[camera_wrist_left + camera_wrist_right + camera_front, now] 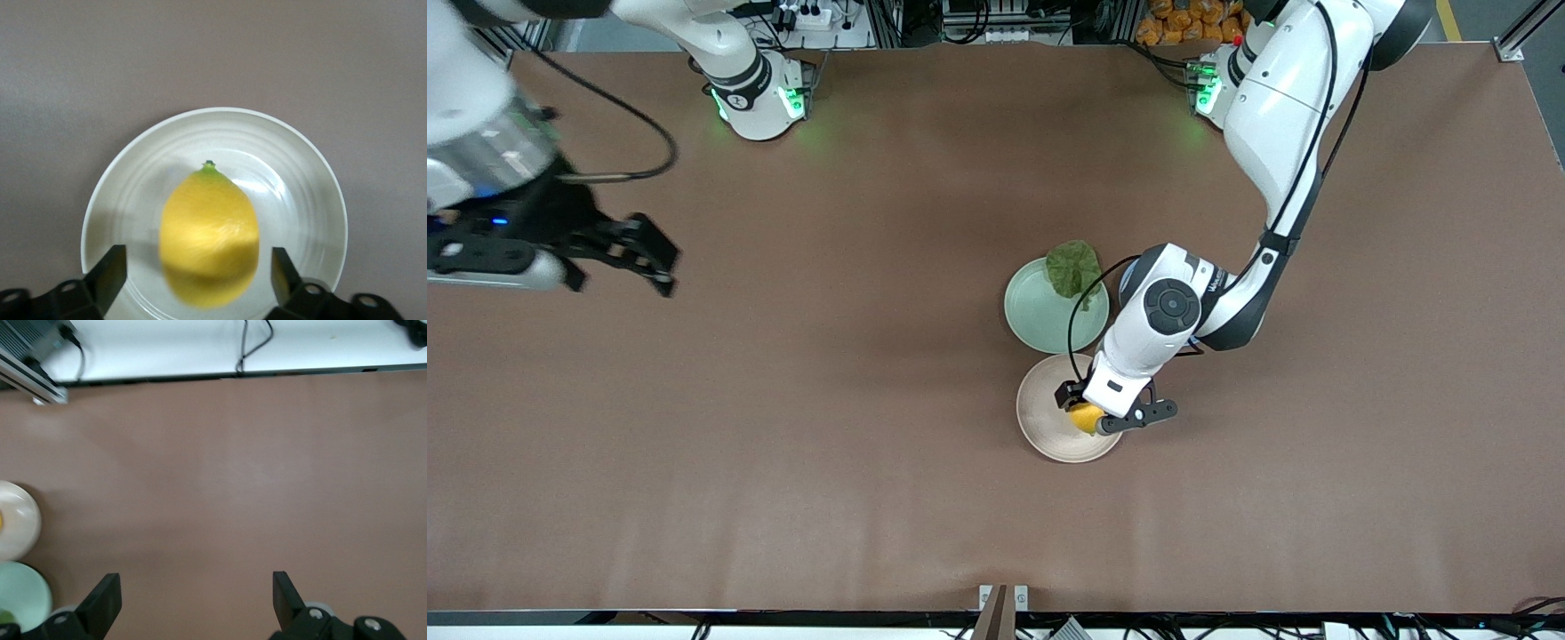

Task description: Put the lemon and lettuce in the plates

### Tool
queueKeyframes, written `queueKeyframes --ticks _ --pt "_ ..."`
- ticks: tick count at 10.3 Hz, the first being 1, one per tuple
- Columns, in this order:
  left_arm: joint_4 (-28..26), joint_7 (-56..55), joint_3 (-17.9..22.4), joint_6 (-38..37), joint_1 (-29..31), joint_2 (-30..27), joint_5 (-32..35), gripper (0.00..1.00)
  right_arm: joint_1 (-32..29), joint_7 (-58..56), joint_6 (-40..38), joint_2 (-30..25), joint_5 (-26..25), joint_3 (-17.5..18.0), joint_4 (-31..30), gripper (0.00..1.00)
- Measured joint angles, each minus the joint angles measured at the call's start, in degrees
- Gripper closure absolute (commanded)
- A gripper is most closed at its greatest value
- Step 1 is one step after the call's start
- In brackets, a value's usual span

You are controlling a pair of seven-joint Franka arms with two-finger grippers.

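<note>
While the right gripper (660, 258) is moving, its fingers spread wide above bare table toward the right arm's end, the left gripper (1104, 412) hangs over the beige plate (1049, 427), its fingers (110, 273) parted on either side of the lemon (1086, 418) with a gap showing on both sides, so the claw is released rather than clenched on the fruit. The lemon sits inside the beige plate's rim, stem end up in the left wrist view. The lettuce (1073, 268) lies on the mint green plate (1040, 311), overlapping its rim on the side farther from the front camera; the two plates sit just beside each other, the beige one nearer.
</note>
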Motion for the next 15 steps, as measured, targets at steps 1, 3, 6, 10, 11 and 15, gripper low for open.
queueKeyframes --ticks 1,3,6,10,11,15 --pt "0.38 0.00 0.52 0.02 0.01 -0.06 0.09 0.00 -1.89 -2.63 -1.89 -0.61 0.08 -0.01 -0.06 0.00" --pt "1.46 0.00 2.42 0.02 1.80 -0.42 0.12 0.00 -5.25 -3.71 -4.45 -1.92 0.09 0.02 -0.10 0.00" --pt "1.98 0.78 3.14 -3.71 9.38 -3.48 1.10 0.00 -10.71 -4.70 -7.74 -4.00 5.45 0.03 -1.11 0.00" --pt "1.17 3.36 3.05 -16.97 15.70 -9.17 2.10 0.00 -13.27 -7.51 -6.19 -11.14 10.25 0.09 -14.53 0.00" --pt "-0.66 3.38 2.87 -19.13 16.61 -10.87 2.10 0.00 -13.26 -8.54 -3.86 -11.93 10.06 0.16 -17.97 0.00" --pt "-17.13 12.49 2.02 -20.37 19.99 -25.89 0.86 0.00 -12.08 -13.24 -0.40 -13.01 4.44 0.60 -20.91 0.00"
